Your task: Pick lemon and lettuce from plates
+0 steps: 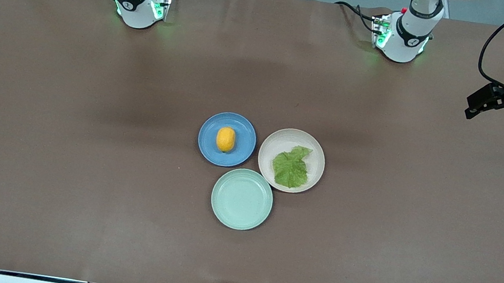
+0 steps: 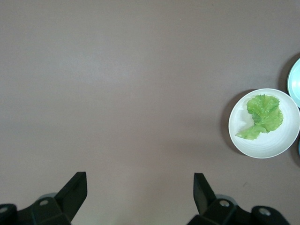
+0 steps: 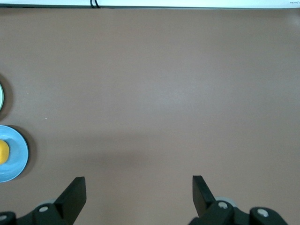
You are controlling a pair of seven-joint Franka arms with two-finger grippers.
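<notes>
Table: brown surface.
Left gripper: fingers spread, holding nothing, over the table's left-arm end.
Right gripper: fingers spread, holding nothing, over the right-arm end.
Blue plate: mid-table, carries lemon.
Beige plate: beside it, carries lettuce.

No text, label, brand, number or sign can be read in any of the three views. The only marks are a small round dark emblem on the band of each arm's base at the top of the front view (its form cannot be made out as a letter) and lettering too small to read on the white rail at the top right of the right wrist view. The plates and the brown table cover carry no writing.
</notes>
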